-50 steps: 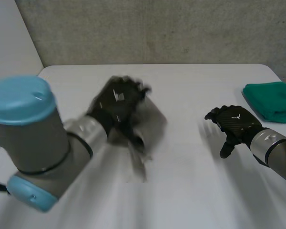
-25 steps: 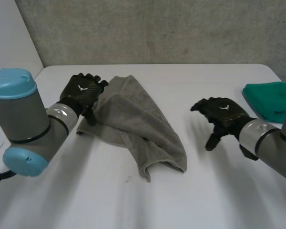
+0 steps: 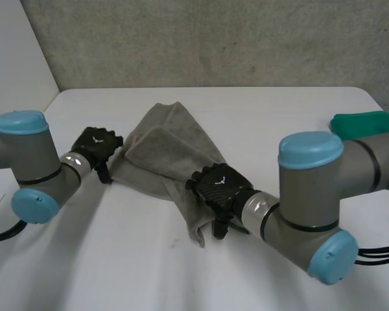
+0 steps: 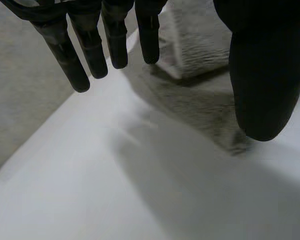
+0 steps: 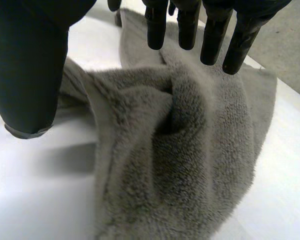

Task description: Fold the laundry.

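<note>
White desk (image 3: 279, 123) carries a crumpled grey towel (image 3: 175, 146); left hand (image 3: 96, 144) just beside its edge, right hand (image 3: 217, 188) over its near end; both hands' fingers (image 5: 187, 25) straight, apart, holding nothing.

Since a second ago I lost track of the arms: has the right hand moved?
Yes: the right hand moved away from the green cloth, toward the table's middle, and is now over the grey towel.

Place: apparently a robotics lab.
Far side: bare concrete wall (image 3: 214, 39).
Bench: plain white table (image 3: 279, 116).
Equipment: left arm (image 3: 26, 162) and right arm (image 3: 311, 188), grey joints, light-blue caps.
Test material: grey towel (image 3: 168, 149) mid-table, green cloth (image 3: 360, 121) far right.
</note>
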You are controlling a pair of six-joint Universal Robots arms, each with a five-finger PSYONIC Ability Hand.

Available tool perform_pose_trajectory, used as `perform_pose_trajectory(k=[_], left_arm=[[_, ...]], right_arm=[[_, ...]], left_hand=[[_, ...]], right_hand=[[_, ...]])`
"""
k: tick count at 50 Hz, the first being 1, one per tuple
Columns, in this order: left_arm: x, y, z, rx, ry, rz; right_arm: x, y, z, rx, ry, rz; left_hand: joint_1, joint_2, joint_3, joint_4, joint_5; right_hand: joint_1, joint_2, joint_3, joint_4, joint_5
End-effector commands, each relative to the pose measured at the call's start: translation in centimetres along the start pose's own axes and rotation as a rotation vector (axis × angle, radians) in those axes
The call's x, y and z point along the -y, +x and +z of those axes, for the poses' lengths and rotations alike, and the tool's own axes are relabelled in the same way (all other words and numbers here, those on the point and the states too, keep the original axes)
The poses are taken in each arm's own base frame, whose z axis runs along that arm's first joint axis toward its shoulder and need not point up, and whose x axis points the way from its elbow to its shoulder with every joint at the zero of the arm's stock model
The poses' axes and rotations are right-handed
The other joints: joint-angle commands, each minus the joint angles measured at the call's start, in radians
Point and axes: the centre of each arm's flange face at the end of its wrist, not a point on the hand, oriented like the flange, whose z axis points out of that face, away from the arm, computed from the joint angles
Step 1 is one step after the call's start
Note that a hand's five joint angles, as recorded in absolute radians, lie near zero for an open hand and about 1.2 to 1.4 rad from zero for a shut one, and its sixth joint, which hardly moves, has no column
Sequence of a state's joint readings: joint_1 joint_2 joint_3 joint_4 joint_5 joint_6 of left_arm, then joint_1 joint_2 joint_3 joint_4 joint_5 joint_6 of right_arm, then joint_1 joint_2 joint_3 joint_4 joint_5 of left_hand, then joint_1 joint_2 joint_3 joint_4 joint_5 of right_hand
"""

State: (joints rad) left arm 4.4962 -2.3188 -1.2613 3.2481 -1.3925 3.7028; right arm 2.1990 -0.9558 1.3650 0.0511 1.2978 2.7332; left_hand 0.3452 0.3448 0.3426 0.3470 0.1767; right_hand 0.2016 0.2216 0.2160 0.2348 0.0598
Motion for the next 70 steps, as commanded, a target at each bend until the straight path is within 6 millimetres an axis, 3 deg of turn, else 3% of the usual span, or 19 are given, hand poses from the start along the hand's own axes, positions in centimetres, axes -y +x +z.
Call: perform_pose_trajectory(k=[1,6,12,16,21,23,29,34,40,41,46,47,48,49,50,54,59,62,70], left_arm=[[0.2,1.0,-0.4,-0.072,0.013,-0.008],[0.4,1.5,-0.5,-0.083,0.014,-0.004],[0.1,1.7,-0.3,-0.08,0.01,0.001],[-0.3,1.8,0.2,-0.08,0.01,0.004],[-0.3,1.8,0.8,-0.063,0.024,0.014],[-0.3,1.7,0.8,-0.048,0.024,0.02],[0.1,0.8,0.9,0.055,0.03,0.067],[2.5,0.2,-0.4,0.113,0.073,0.097],[8.0,-1.4,-4.6,0.172,0.202,0.082],[8.5,-1.6,-5.1,0.176,0.218,0.073],[12.3,-2.1,-9.0,0.188,0.335,-0.015],[12.7,-2.1,-9.5,0.188,0.349,-0.024],[13.0,-2.1,-9.9,0.188,0.358,-0.032],[13.3,-2.1,-10.3,0.187,0.369,-0.037],[13.7,-2.1,-10.9,0.187,0.383,-0.043],[14.3,-1.7,-11.6,0.178,0.403,-0.042],[15.1,-1.1,-12.1,0.166,0.425,-0.038],[16.0,-1.1,-12.7,0.172,0.454,-0.035],[18.8,-1.9,-14.9,0.199,0.552,-0.039]], right_arm=[[-1.0,-0.1,1.1,-0.085,-0.012,-0.113],[-1.4,-0.1,1.6,-0.089,-0.019,-0.143],[-1.5,0.1,1.9,-0.095,-0.017,-0.139],[-1.1,0.6,1.7,-0.111,-0.006,-0.118],[0.6,2.0,0.8,-0.163,0.04,-0.014],[1.3,4.2,0.2,-0.218,0.064,0.095],[2.3,9.1,-1.6,-0.315,0.145,0.37],[2.5,12.6,-3.2,-0.385,0.203,0.502],[2.4,17.3,-5.8,-0.524,0.282,0.576],[1.7,19.0,-6.4,-0.586,0.297,0.599],[-1.0,23.3,-7.9,-0.762,0.269,0.687],[-1.9,23.5,-7.7,-0.77,0.235,0.705],[-2.7,23.5,-7.4,-0.768,0.196,0.723],[-4.2,23.1,-6.5,-0.741,0.104,0.757],[-4.9,22.8,-6.2,-0.724,0.053,0.775],[-6.4,21.2,-6.1,-0.638,-0.131,0.842],[-4.4,21.4,-7.3,-0.628,-0.096,0.802],[-1.3,21.0,-9.2,-0.624,-0.069,0.617],[1.9,19.2,-12.0,-0.625,-0.105,0.235]], left_hand=[[0.103,0.104,0.106,0.101,0.097],[0.138,0.139,0.141,0.137,0.132],[0.217,0.218,0.22,0.216,0.212],[0.37,0.37,0.372,0.368,0.364],[0.88,0.881,0.883,0.878,0.874],[1.036,1.036,1.039,1.034,1.03],[1.051,1.051,1.054,1.049,1.045],[1.051,1.051,1.054,1.049,1.045],[1.051,1.051,1.054,1.049,1.045],[1.051,1.051,1.054,1.049,1.045],[1.051,1.051,1.054,1.049,1.045],[1.051,1.051,1.054,1.049,1.045],[1.051,1.051,1.054,1.049,1.045],[1.051,1.051,1.054,1.049,1.045],[1.051,1.051,1.054,1.049,1.045],[1.051,1.051,1.054,1.049,1.045],[1.051,1.051,1.054,1.049,1.045],[1.051,1.051,1.054,1.049,1.045],[1.051,1.051,1.054,1.049,1.045]], right_hand=[[0.209,0.189,0.195,0.176,0.176],[0.464,0.444,0.45,0.431,0.431],[1.189,1.169,1.175,1.156,1.156],[1.195,1.175,1.18,1.161,1.162],[1.195,1.175,1.18,1.161,1.162],[1.195,1.175,1.18,1.161,1.162],[1.195,1.175,1.18,1.161,1.162],[1.195,1.175,1.18,1.161,1.162],[1.195,1.175,1.18,1.161,1.162],[1.195,1.175,1.18,1.161,1.162],[1.195,1.175,1.18,1.161,1.162],[1.143,1.123,1.129,1.11,1.111],[0.905,0.885,0.89,0.871,0.872],[0.266,0.246,0.251,0.232,0.233],[-0.027,-0.047,-0.041,-0.06,-0.06],[-0.027,-0.047,-0.041,-0.06,-0.06],[-0.027,-0.047,-0.041,-0.06,-0.06],[-0.027,-0.047,-0.041,-0.06,-0.06],[-0.027,-0.047,-0.041,-0.06,-0.06]])
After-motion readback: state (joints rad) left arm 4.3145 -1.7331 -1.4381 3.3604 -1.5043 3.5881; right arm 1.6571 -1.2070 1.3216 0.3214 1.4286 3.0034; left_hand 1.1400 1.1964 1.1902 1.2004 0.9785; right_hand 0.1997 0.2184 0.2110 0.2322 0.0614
